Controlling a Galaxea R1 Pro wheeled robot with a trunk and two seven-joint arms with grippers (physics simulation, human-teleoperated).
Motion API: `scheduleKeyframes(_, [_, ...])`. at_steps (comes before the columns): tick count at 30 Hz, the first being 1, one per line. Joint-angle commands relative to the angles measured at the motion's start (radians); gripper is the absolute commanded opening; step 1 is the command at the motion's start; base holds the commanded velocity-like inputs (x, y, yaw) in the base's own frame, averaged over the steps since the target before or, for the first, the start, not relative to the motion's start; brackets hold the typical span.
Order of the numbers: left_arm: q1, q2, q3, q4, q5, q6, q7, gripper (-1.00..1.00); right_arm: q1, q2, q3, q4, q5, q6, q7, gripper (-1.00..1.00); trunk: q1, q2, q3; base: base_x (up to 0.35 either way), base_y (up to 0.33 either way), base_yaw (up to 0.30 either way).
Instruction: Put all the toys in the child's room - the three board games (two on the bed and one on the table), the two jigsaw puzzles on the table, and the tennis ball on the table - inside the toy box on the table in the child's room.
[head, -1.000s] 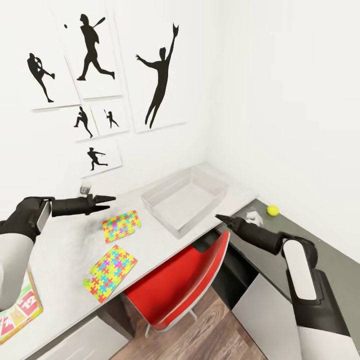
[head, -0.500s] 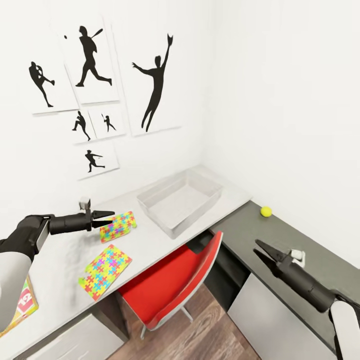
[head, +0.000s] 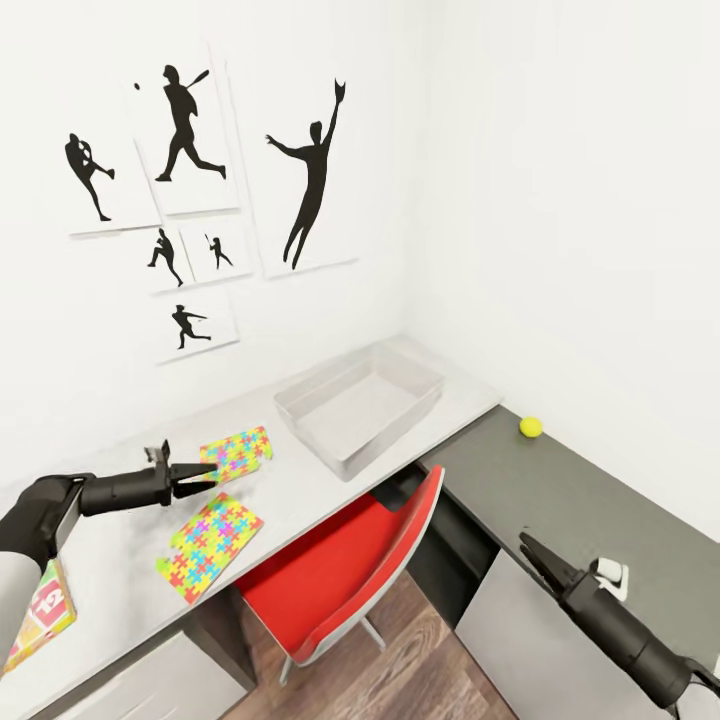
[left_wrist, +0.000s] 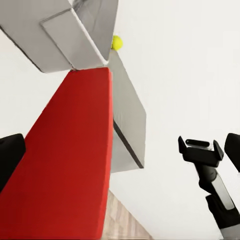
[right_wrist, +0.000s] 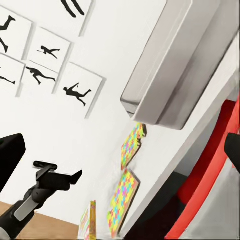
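Right gripper (head: 532, 548) is low in front of the dark shelf unit (head: 590, 500), jaws parted, empty. Left gripper (head: 195, 471) hovers well above the surface (head: 300, 490), fingers apart, holding nothing, between the near jigsaw puzzle (head: 215, 533) and the far jigsaw puzzle (head: 238, 451). Likely next: drop left onto the near puzzle's edge and pinch thin. Board game (head: 40, 612) at the near-left edge shows "12". Toy box (head: 360, 405) looks empty; tennis ball (head: 531, 427) is on the shelf unit by the wall.
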Motion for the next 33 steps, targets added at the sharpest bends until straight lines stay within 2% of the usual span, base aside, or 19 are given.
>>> scheduleKeyframes(1, [0.01,0.003,0.002,0.0,-0.003,0.01,-0.006,1.0,0.001,0.0,0.0,0.001,0.0,0.004,0.003,1.0,0.0,-0.001,-0.001,0.0,0.0,0.0])
scheduleKeyframes(6, [0.06,0.013,0.002,0.0,-0.002,0.005,-0.006,1.0,0.007,0.002,0.011,0.002,0.01,-0.001,0.007,1.0,0.0,-0.001,-0.001,0.0,0.0,0.0])
scheduleKeyframes(12, [0.111,0.011,0.003,-0.003,-0.001,-0.042,-0.006,1.0,0.008,0.003,0.033,0.005,0.019,-0.038,0.006,1.0,0.0,-0.001,-0.001,0.0,0.0,0.0])
scheduleKeyframes(22, [0.119,0.011,0.011,-0.006,-0.001,-0.064,-0.006,1.0,0.008,0.002,0.035,0.036,0.071,-0.083,0.006,1.0,0.0,-0.001,-0.001,0.0,0.0,0.0])
scheduleKeyframes(33, [0.12,0.02,0.03,-0.006,-0.005,-0.065,-0.006,1.0,0.008,0.002,0.033,0.04,0.079,-0.088,0.008,1.0,0.0,-0.001,0.009,-0.015,0.007,-0.069])
